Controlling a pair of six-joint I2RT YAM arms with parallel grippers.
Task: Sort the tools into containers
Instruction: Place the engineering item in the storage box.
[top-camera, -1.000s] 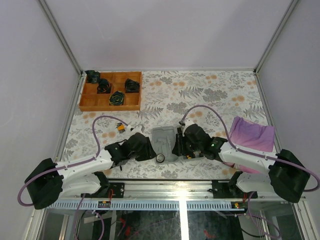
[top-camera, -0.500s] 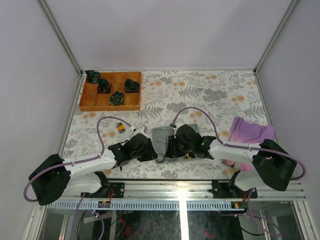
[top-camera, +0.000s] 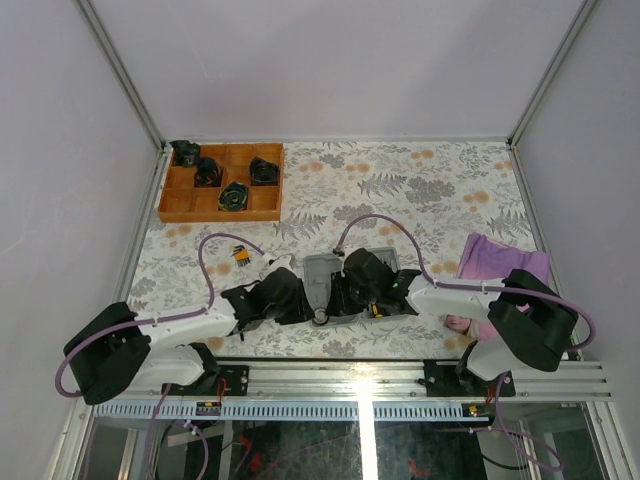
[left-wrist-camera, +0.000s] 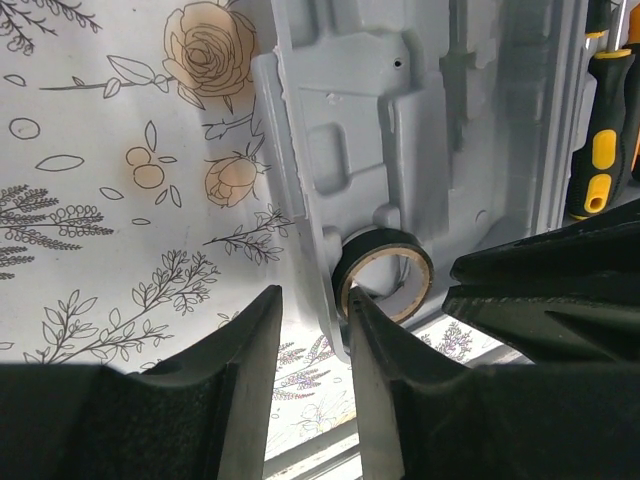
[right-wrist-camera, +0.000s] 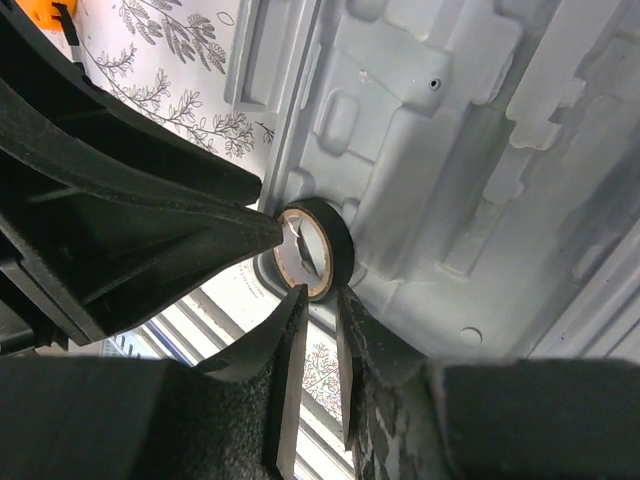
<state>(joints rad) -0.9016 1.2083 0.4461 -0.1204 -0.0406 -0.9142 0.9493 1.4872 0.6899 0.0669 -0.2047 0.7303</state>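
The grey case (top-camera: 322, 272) lies open near the front of the table, its moulded recesses facing up. A roll of black tape (top-camera: 320, 317) stands on edge at the case's near corner. My right gripper (right-wrist-camera: 322, 292) is just short of that roll (right-wrist-camera: 316, 248), its fingers beside the rim, still closing. My left gripper (left-wrist-camera: 315, 295) is open astride the case's rim (left-wrist-camera: 300, 200); cloth shows beside the left finger. The same roll (left-wrist-camera: 383, 275) lies just beyond. A black-and-yellow screwdriver (left-wrist-camera: 598, 150) lies in the case's right end.
A wooden compartment tray (top-camera: 178, 205) holding black items sits at the back left. A small orange-and-black piece (top-camera: 240, 255) lies on the flowered cloth left of the case. A folded purple cloth (top-camera: 505, 262) lies at the right. The two grippers nearly touch over the case's near end.
The right arm has closed in on the case's near end, swinging left. Both sets of jaws have narrowed, the right just short of the tape roll.
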